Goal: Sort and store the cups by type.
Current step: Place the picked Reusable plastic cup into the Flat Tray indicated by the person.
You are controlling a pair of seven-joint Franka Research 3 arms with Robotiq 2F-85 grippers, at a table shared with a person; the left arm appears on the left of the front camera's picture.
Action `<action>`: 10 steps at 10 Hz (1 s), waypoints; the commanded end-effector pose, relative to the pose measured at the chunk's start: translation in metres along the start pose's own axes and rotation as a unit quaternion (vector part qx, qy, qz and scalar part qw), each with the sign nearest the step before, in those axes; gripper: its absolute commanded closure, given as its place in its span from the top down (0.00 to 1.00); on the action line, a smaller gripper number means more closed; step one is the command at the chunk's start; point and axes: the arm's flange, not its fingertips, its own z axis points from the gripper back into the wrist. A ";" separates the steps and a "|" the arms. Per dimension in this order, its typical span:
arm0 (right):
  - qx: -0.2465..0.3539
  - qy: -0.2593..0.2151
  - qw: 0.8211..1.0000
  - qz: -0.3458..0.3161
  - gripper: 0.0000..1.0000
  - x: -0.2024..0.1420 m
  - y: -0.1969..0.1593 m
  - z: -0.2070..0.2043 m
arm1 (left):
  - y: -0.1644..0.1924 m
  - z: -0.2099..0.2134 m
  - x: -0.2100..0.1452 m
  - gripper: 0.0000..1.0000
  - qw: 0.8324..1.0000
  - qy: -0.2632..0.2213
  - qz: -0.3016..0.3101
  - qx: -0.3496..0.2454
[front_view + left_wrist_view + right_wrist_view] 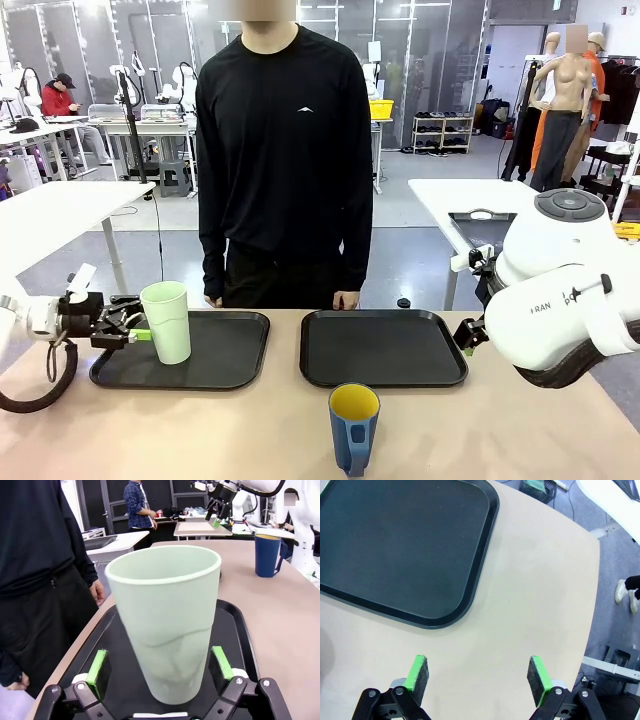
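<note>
A tall pale mint-green tumbler (167,320) (167,620) stands upright on the left black tray (230,360). My left gripper (133,330) (159,666) reaches in low from the left. It is open, one green pad on each side of the tumbler's base, the jaws not closed on it. A dark blue mug (353,430) (267,555) with a yellow inside stands on the bare table near the front edge, in the middle. My right gripper (479,675) is open with nothing between its fingers. It hangs over the bare table just off a corner of the right black tray (395,545) (385,345).
A person in black stands at the far side of the table, hands (345,300) hanging near its edge behind the trays. The bulky right arm (560,290) fills the right side. Bare tabletop lies in front of both trays.
</note>
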 end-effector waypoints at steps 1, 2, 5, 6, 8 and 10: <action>0.000 0.000 1.000 -0.002 1.00 0.000 0.000 -0.001 | 0.001 0.009 0.006 1.00 1.000 0.003 0.011 0.028; 0.000 0.000 1.000 -0.002 1.00 0.000 0.000 -0.001 | -0.001 0.016 0.007 1.00 0.999 -0.004 0.014 0.030; 0.000 0.000 1.000 -0.002 1.00 0.000 0.000 -0.001 | -0.009 0.028 0.009 1.00 0.999 -0.001 0.017 0.039; 0.000 0.000 1.000 -0.002 1.00 0.000 0.000 -0.001 | 0.000 0.024 0.000 1.00 1.000 0.001 0.008 0.024; 0.000 0.000 1.000 -0.002 1.00 0.000 0.000 -0.001 | 0.000 0.024 0.000 1.00 1.000 0.001 0.008 0.024; 0.000 0.000 1.000 -0.002 1.00 0.000 0.000 -0.001 | 0.000 0.024 0.000 1.00 1.000 0.001 0.008 0.024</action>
